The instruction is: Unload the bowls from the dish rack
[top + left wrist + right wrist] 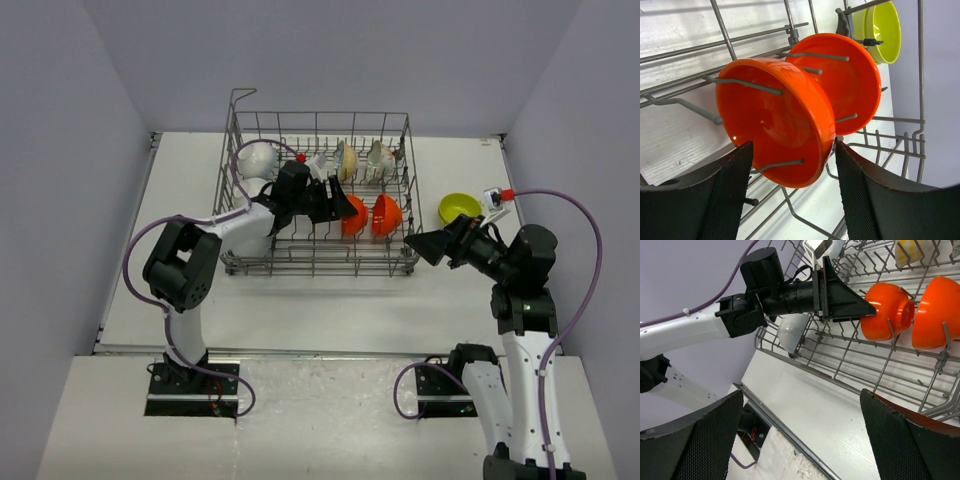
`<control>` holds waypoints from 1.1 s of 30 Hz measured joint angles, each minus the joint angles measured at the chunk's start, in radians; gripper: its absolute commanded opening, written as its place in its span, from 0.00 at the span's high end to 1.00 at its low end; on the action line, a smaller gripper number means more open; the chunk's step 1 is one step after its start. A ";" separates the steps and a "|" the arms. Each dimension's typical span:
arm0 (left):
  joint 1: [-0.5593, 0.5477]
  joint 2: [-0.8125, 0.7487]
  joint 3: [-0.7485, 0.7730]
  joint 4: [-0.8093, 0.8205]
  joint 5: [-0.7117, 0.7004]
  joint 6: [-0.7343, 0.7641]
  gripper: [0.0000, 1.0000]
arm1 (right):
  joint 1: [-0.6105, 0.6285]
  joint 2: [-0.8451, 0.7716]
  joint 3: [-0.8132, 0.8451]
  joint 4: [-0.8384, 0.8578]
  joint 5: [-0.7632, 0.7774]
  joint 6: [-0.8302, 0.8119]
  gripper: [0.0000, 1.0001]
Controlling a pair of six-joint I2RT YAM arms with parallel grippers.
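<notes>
Left claw point(793, 147) open astride orange bowl point(775, 120), contact unclear, right claw point(801, 392) open beside dish rack point(320, 114)

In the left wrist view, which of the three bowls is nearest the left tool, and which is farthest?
1. Near orange bowl, centre-left.
2. Second orange bowl, just behind, rightward.
3. Yellow-green bowl, top right corner.

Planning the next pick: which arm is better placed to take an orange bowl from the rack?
Left: the left claw straddles an orange bowl in the dish rack; the right claw hangs open outside it.
</notes>
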 measured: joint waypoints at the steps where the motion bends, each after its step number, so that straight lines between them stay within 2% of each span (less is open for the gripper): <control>1: 0.000 0.000 0.002 0.002 0.000 0.000 0.31 | 0.003 0.000 0.000 0.000 0.000 -0.001 0.01; 14: -0.013 -0.076 0.002 -0.005 -0.106 0.026 0.23 | 0.018 0.000 0.000 0.000 0.000 -0.003 0.02; 19: -0.023 -0.086 0.073 -0.047 -0.154 0.058 0.23 | 0.021 -0.002 0.000 0.000 0.000 -0.003 0.02; 25: -0.037 -0.076 0.104 -0.092 -0.191 0.064 0.24 | 0.021 -0.007 0.000 -0.001 0.001 -0.003 0.02; 33: -0.039 0.000 0.120 -0.134 -0.170 0.045 0.31 | 0.022 -0.016 0.003 -0.009 0.001 -0.007 0.02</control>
